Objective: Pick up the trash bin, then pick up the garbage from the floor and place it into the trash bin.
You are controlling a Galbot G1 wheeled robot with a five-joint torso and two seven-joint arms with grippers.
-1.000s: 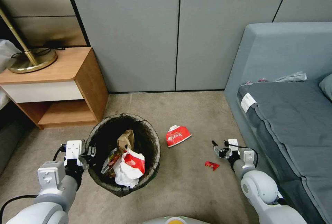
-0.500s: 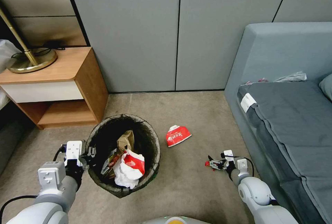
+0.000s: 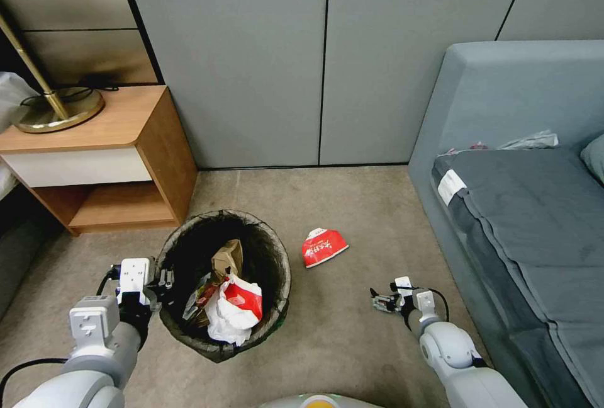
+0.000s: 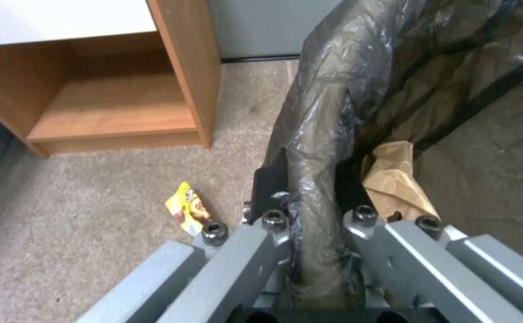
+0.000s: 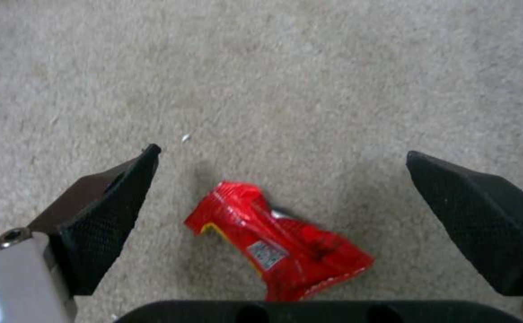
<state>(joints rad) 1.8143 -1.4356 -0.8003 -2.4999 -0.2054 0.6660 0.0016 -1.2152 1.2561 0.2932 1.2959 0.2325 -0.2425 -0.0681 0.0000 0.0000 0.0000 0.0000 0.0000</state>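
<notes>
The red scrap (image 5: pixel 279 251) lies between right pincer's open fingers.

Bare carpet (image 5: pixel 309 67) surrounds the red wrapper (image 5: pixel 279 249), lying between the right pincer's (image 5: pixel 282 215) spread fingers.

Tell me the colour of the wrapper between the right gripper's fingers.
Red wrapper, clearest in the right wrist view.

The head camera looks down from high at the carpet (image 3: pixel 352 206). Each wrist camera looks very close along its own fingers; both share this carpet (image 5: pixel 273 67) with it.
</notes>
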